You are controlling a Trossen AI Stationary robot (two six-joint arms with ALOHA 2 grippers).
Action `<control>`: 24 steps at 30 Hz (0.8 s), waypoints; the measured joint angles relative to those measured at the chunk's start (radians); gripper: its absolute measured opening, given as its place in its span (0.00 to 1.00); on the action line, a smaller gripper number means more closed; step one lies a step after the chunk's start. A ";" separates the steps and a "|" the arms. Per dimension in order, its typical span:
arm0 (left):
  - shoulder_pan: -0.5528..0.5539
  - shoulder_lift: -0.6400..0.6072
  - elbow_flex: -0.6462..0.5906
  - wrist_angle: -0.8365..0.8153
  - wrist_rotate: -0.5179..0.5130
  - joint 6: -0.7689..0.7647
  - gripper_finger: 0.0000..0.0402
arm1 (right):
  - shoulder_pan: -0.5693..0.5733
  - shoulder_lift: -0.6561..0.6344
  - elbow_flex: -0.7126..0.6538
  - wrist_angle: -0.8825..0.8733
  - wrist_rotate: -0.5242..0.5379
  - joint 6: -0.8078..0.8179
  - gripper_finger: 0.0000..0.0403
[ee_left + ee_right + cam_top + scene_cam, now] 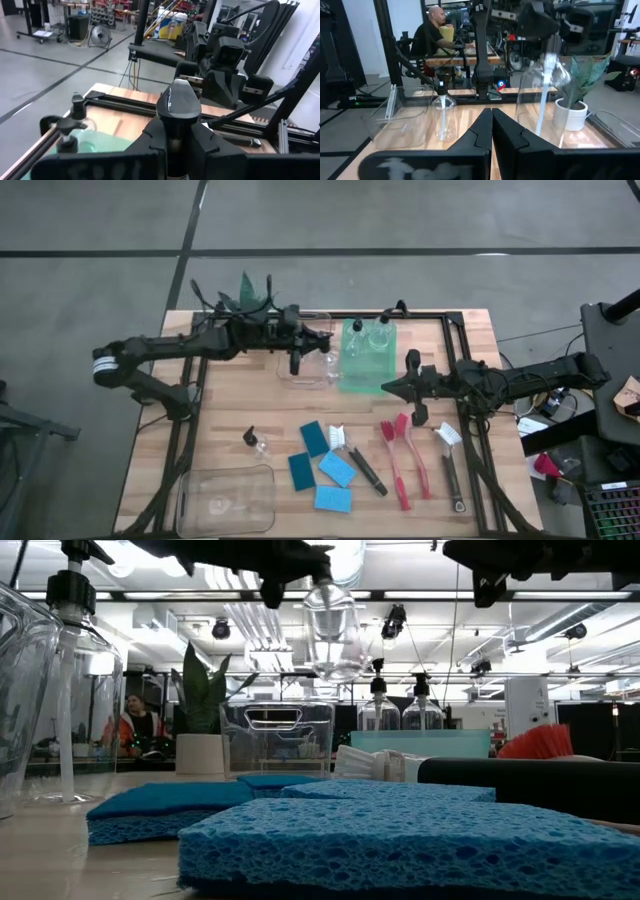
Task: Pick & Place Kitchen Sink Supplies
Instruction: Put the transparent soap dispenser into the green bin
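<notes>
My left gripper (pixel 175 137) is shut on a clear bottle with a black pump top (pixel 335 635) and holds it in the air over the far clear bin (pixel 303 370), beside the green bin (pixel 365 375). Two more bottles (pixel 365 330) stand in the green bin, and one bottle (pixel 256 441) stands on the table. Several blue sponges (pixel 322 468) lie flat near the front. The red brushes (pixel 405 465) and black brushes (pixel 362 468) lie flat beside them. My right gripper (pixel 491 125) is shut on nothing and hovers to the right of the green bin. My left gripper pinches the bottle's neck just under the black pump head (pixel 179 102) between its two fingers. The fingers (pixel 150 142) come in level, from the table's left. The pump head stands above them. The clear body (pixel 335 650) hangs upright below, clear of the bins and the table.
A second clear bin (pixel 228 500) sits at the near left corner. A potted green plant (pixel 245 295) stands at the far edge behind my left arm. Another black-handled brush (pixel 450 465) lies near the right edge. A person sits in the room beyond the table.
</notes>
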 joint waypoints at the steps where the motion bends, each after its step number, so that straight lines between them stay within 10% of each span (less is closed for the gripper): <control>1: -0.001 0.017 0.000 0.023 0.000 0.000 0.08 | 0.000 -0.006 0.000 0.000 0.000 -0.004 0.02; 24: -0.025 0.373 0.210 0.159 -0.046 0.102 0.08 | 0.000 -0.089 -0.049 -0.017 0.057 -0.016 0.02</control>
